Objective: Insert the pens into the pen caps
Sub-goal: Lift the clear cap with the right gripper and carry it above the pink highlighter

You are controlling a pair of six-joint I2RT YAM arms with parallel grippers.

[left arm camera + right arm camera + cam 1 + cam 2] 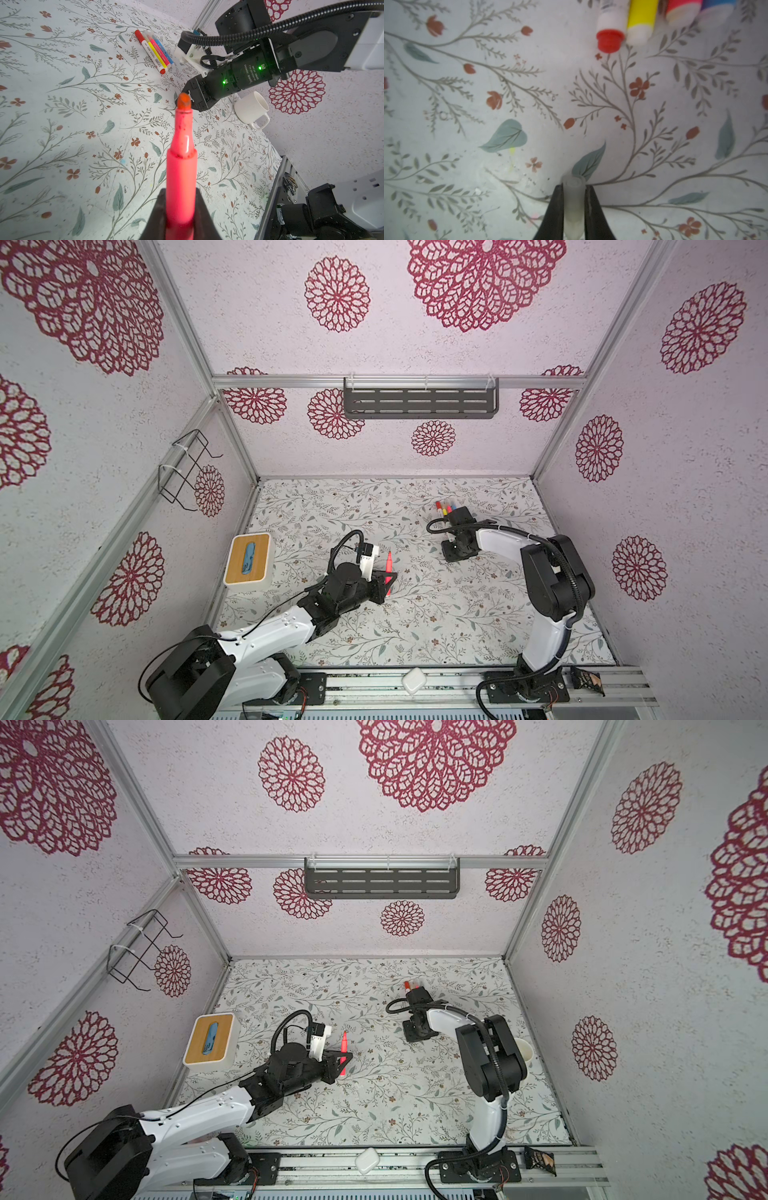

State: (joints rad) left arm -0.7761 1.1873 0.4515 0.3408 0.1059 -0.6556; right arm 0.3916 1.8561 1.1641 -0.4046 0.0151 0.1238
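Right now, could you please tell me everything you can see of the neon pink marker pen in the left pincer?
The neon pink marker pen is a slim, glossy plastic tube, uncapped: its narrower, ink-specked neck ends in an orange-red felt tip. The shut left pincer clamps its rear body, the tip pointing away from the wrist. Nothing else visibly touches it.

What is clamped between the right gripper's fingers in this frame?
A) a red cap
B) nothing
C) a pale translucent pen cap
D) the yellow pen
C: the right wrist view shows the right gripper shut on a pale translucent pen cap, with the yellow pen lying apart from it.
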